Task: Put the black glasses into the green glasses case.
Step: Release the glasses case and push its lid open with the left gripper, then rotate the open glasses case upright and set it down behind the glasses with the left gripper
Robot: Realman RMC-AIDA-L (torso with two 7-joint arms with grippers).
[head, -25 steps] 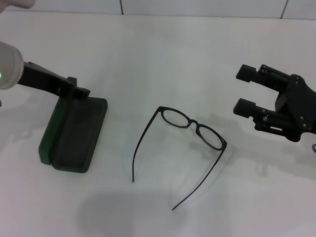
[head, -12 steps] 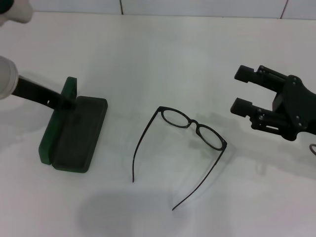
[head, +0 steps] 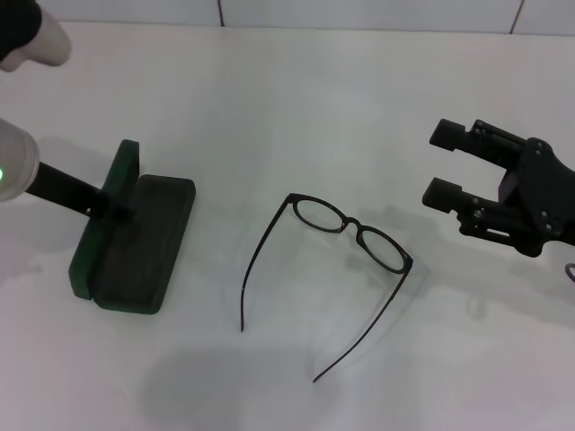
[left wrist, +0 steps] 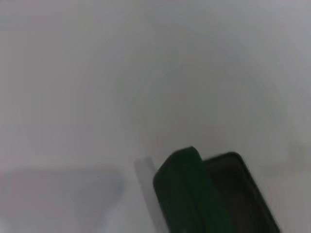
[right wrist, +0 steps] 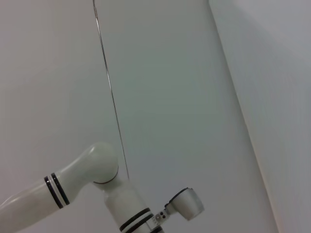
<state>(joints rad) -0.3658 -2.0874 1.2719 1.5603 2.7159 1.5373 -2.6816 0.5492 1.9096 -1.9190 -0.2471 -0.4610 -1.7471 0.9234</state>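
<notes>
My right gripper [head: 440,163] jaws wide, beside black glasses [head: 350,230]: thin frame may skid. Left jaws' state unclear, touching green glasses case [head: 135,238].

White matte table [head: 296,117], filling nearly the whole head view. Soft grey shadows pooled near its close edge and at the left side; even, diffuse light, no hard glare. Pale wall [head: 377,13] along the far edge, split by thin dark vertical seams. In the right wrist view, plain whitish wall panels [right wrist: 160,87], one thin dark seam, one slanted join.
</notes>
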